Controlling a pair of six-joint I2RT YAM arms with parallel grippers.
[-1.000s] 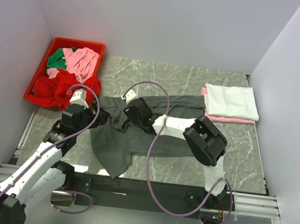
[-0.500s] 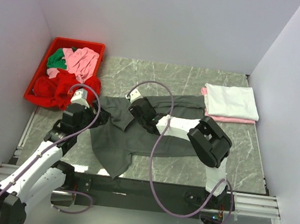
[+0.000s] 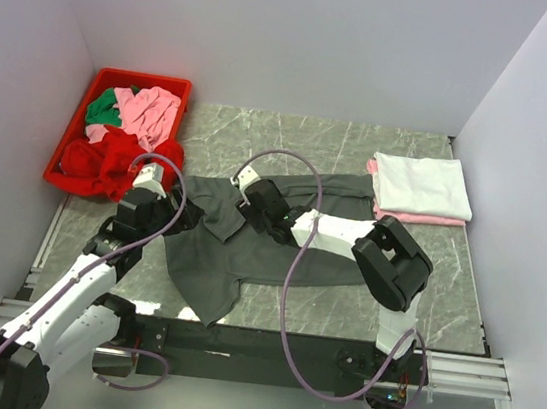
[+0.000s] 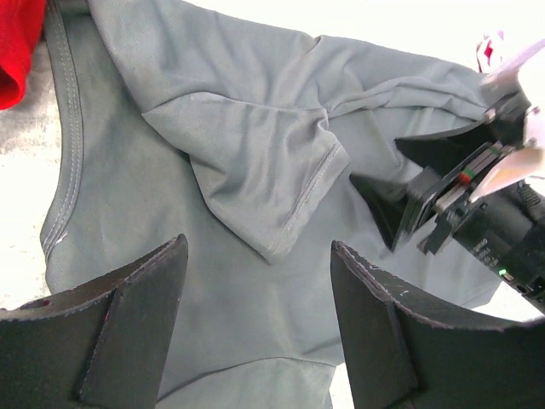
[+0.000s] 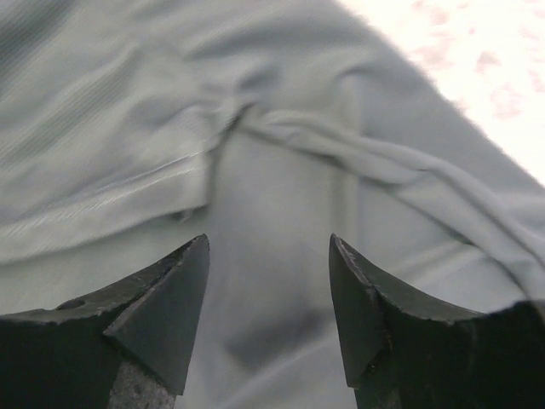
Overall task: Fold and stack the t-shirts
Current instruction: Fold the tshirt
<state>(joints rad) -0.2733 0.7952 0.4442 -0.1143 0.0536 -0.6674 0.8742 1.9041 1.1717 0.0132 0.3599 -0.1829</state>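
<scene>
One dark grey t-shirt [image 3: 216, 258] lies rumpled on the counter [image 3: 342, 143]. Over it the left pincer [image 4: 255, 247] and the right pincer [image 5: 269, 243] both gape empty

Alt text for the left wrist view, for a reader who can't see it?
The open left gripper hovers above a dark grey t-shirt, whose short sleeve lies folded over the body just ahead of it. The right gripper reaches in at the right edge; red cloth shows top left.

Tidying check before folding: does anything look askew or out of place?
The large dark grey cloth t-shirt lies rumpled and crooked, one sleeve flopped over its body. A red cloth shirt spills over the red plastic bin's near rim.
</scene>
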